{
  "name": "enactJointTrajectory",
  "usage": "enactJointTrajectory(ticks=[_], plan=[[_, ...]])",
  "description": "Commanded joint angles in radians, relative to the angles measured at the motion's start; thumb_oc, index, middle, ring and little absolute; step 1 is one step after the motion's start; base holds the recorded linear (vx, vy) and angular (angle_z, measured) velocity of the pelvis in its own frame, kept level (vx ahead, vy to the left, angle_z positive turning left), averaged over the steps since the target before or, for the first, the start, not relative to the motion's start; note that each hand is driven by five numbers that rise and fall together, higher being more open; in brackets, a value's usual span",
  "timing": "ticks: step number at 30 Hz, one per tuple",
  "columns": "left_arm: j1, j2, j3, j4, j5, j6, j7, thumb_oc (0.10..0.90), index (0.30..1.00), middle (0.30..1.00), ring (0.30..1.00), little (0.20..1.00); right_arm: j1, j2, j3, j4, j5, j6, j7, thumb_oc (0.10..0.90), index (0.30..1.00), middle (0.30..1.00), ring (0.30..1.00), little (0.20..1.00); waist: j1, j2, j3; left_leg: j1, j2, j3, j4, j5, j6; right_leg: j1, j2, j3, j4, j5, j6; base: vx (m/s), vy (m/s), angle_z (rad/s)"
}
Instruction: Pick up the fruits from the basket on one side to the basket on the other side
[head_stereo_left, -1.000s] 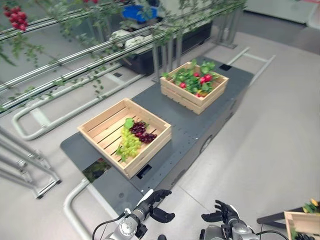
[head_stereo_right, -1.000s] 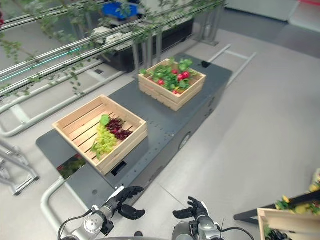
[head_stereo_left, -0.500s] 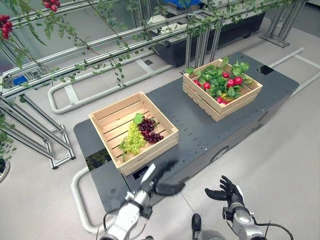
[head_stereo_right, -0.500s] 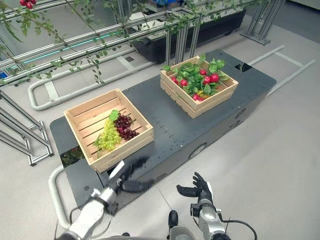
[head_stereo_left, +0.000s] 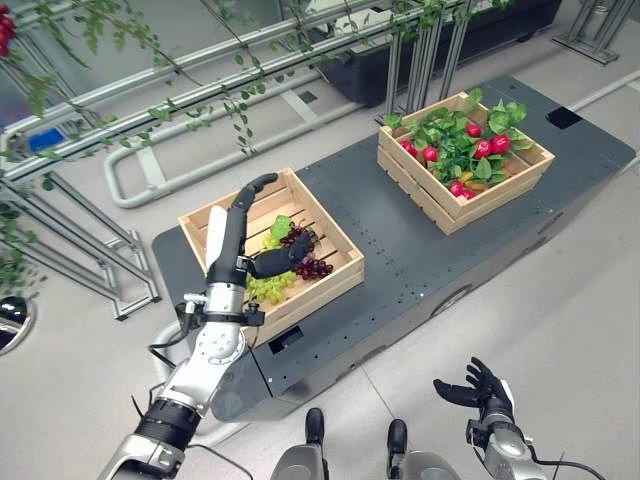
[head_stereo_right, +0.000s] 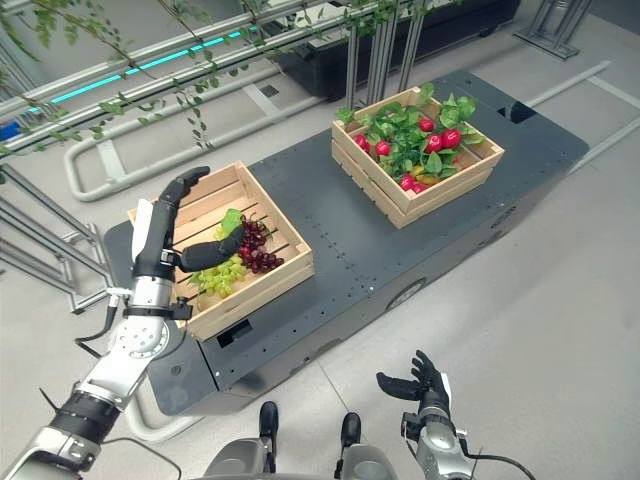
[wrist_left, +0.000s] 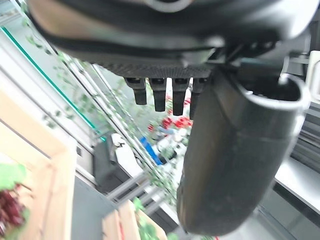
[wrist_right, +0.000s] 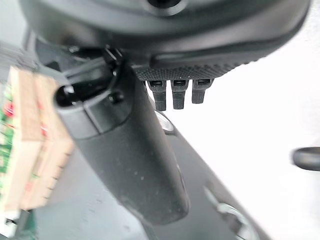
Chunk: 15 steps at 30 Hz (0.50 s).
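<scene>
Two grape bunches (head_stereo_left: 285, 262) lie in the near crate (head_stereo_left: 333, 262) directly beneath the open, empty left hand (head_stereo_left: 240, 245) (right hand (head_stereo_left: 482, 385) idle, open): move left, out past the near crate's left side, still open.

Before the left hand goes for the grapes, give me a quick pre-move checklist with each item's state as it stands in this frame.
1. Left hand open, fingers straight, thumb out: ok.
2. Left hand over the near crate, above the grapes: ok.
3. Green grapes and purple grapes lying reachable in that crate: ok.
4. Fruit held in the left hand: not ok, nothing held.
5. Far crate on the grey platform, with leaves and red fruit: ok.
6. Right hand low, open, away from both crates: ok.
</scene>
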<state>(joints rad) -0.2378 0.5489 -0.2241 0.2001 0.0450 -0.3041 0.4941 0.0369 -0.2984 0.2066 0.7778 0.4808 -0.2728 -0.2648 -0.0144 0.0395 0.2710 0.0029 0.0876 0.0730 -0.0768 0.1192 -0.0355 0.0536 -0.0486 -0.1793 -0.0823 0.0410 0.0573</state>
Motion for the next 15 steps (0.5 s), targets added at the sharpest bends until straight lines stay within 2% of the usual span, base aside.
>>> enactJointTrajectory(ticks=[1, 4, 6, 7, 9, 12, 15], plan=[[-0.072, 0.076, 0.104, -0.073, 0.017, 0.002, 0.114, 0.800, 0.900, 0.900, 0.900, 0.900, -0.029, 0.005, -0.018, -0.131, -0.027, -0.124, -0.080, 0.800, 0.900, 0.900, 0.900, 0.900, 0.006, -0.015, -0.061, -0.010, -0.019, -0.011, 0.025, -0.069, 0.006, -0.016, -0.091, -0.022, 0.120, -0.079, -0.014, 0.06, 0.058, -0.06], [-0.070, 0.087, 0.144, -0.089, 0.040, 0.069, 0.140, 0.800, 0.900, 0.900, 0.900, 0.900, -0.014, -0.007, -0.029, -0.256, -0.068, -0.139, -0.106, 0.800, 0.900, 0.900, 0.900, 0.900, -0.007, -0.015, -0.056, 0.000, -0.023, -0.011, 0.013, -0.072, 0.011, -0.012, -0.082, -0.008, 0.097, -0.073, -0.011, 0.05, 0.036, 0.08], [-0.077, 0.099, 0.141, -0.077, 0.045, 0.091, 0.139, 0.800, 0.900, 0.900, 0.900, 0.900, -0.019, -0.013, -0.034, -0.297, -0.079, -0.150, -0.114, 0.800, 0.900, 0.900, 0.900, 0.900, -0.008, -0.014, -0.051, -0.005, -0.022, -0.012, 0.019, -0.072, 0.010, -0.015, -0.081, -0.006, 0.099, -0.074, -0.011, 0.00, 0.008, 0.07], [-0.103, 0.126, 0.135, -0.051, 0.035, 0.122, 0.141, 0.800, 0.900, 0.900, 0.900, 0.900, -0.032, -0.033, -0.040, -0.375, -0.104, -0.162, -0.124, 0.800, 0.900, 0.900, 0.900, 0.900, -0.014, -0.013, -0.037, -0.018, -0.020, -0.010, 0.033, -0.075, 0.008, -0.024, -0.080, -0.003, 0.108, -0.079, -0.013, -0.03, 0.016, 0.08], [-0.150, 0.157, 0.123, 0.009, 0.030, 0.145, 0.165, 0.800, 0.900, 0.900, 0.900, 0.900, -0.059, -0.067, -0.051, -0.481, -0.142, -0.203, -0.131, 0.800, 0.900, 0.900, 0.900, 0.900, -0.023, -0.012, -0.009, -0.051, -0.017, -0.005, 0.070, -0.082, 0.004, -0.046, -0.081, 0.000, 0.125, -0.088, -0.017, -0.06, 0.033, 0.04], [-0.214, 0.179, 0.106, 0.109, 0.024, 0.164, 0.202, 0.800, 0.900, 0.900, 0.900, 0.900, -0.114, -0.120, -0.049, -0.569, -0.184, -0.245, -0.148, 0.800, 0.900, 0.900, 0.900, 0.900, -0.031, -0.012, 0.028, -0.099, -0.016, -0.001, 0.121, -0.090, -0.003, -0.076, -0.082, 0.007, 0.150, -0.098, -0.022, -0.07, 0.058, -0.06], [-0.292, 0.195, 0.062, 0.222, 0.016, 0.186, 0.235, 0.800, 0.900, 0.900, 0.900, 0.900, -0.192, -0.179, -0.049, -0.613, -0.173, -0.272, -0.140, 0.800, 0.900, 0.900, 0.900, 0.900, -0.042, -0.010, 0.070, -0.151, -0.015, 0.001, 0.172, -0.097, -0.011, -0.116, -0.082, 0.022, 0.188, -0.112, -0.028, -0.09, 0.089, -0.13]])
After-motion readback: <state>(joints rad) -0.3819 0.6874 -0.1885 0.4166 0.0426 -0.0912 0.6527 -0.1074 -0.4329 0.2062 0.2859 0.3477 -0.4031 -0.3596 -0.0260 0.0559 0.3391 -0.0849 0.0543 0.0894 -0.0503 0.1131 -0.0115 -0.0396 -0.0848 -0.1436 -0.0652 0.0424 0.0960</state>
